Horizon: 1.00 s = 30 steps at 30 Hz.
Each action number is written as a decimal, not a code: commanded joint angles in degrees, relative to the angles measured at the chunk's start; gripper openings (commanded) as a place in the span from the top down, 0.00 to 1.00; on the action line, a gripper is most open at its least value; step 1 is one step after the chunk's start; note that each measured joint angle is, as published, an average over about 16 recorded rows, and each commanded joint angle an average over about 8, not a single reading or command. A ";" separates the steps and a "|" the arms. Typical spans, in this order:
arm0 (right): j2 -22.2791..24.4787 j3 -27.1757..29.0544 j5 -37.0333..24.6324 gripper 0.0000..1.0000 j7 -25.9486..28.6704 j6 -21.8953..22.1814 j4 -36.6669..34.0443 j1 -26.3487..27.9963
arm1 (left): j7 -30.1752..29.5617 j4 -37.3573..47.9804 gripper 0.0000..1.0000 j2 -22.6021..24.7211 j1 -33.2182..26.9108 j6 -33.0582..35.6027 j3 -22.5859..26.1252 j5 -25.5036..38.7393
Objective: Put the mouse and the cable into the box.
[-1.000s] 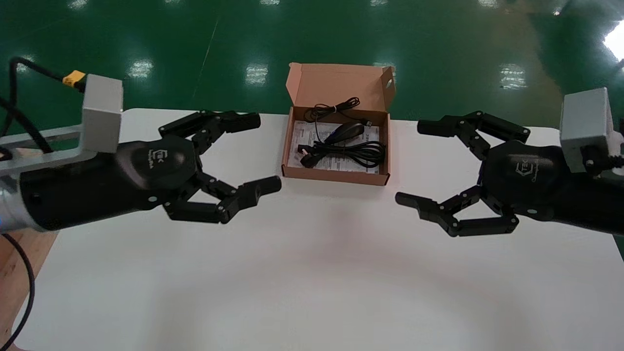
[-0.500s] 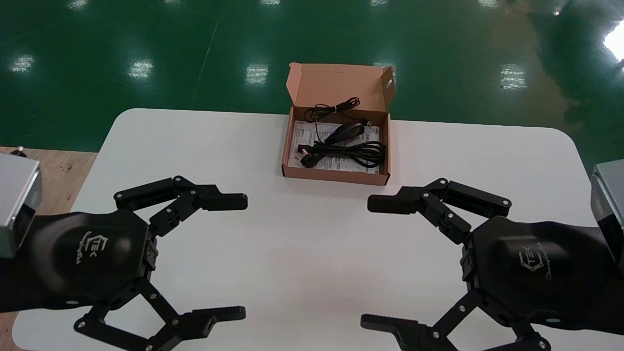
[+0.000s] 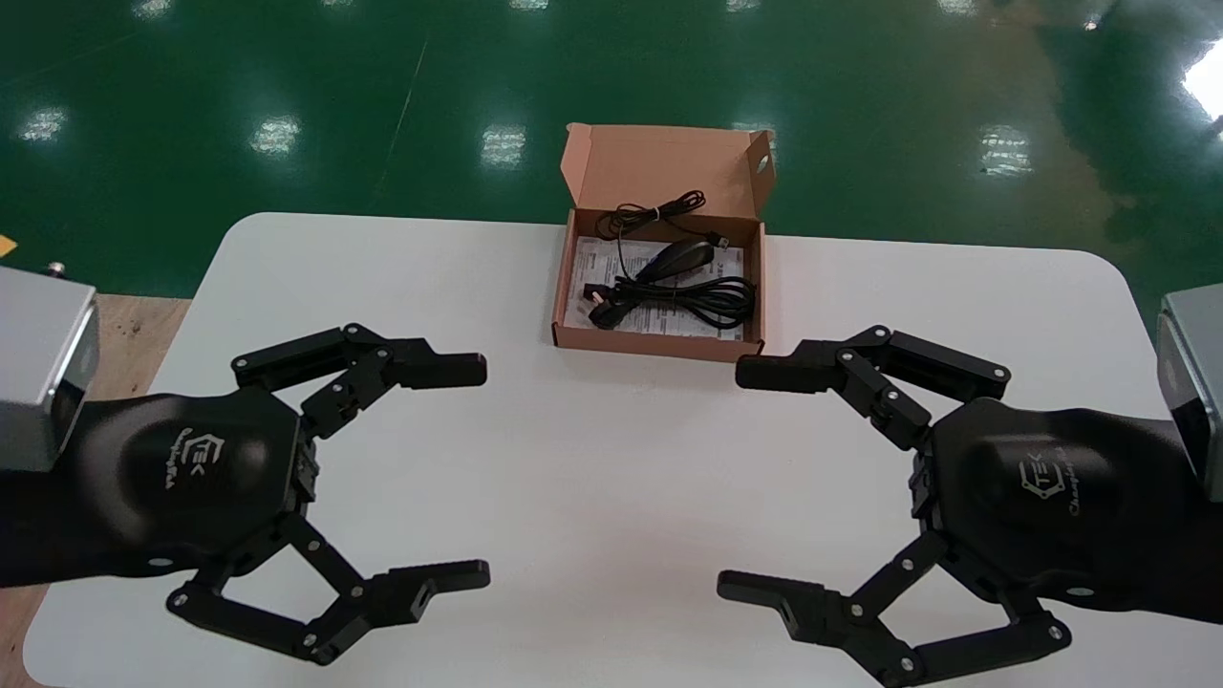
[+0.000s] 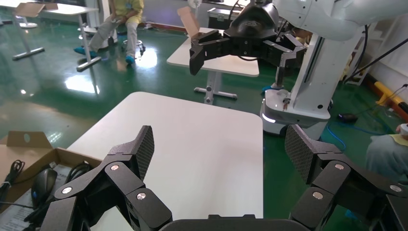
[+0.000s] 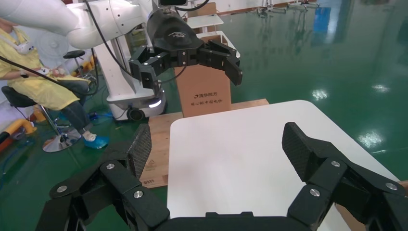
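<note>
My left gripper (image 3: 470, 471) and right gripper (image 3: 745, 478) hover over the near part of the white surface (image 3: 611, 449), facing each other, both spread wide with nothing held. The cardboard box (image 3: 659, 346) sits at the far edge with its lid up. Inside, on printed paper, lie the mouse (image 3: 676, 256) and, just in front of it, the coiled cable (image 3: 693, 299). A thinner cord loops against the lid, probably the mouse's own.
</note>
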 commanded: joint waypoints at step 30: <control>-0.13 -0.20 -0.74 0.00 -0.41 0.15 -1.01 0.63 | 0.22 0.80 0.00 0.59 -0.44 -0.62 0.34 0.34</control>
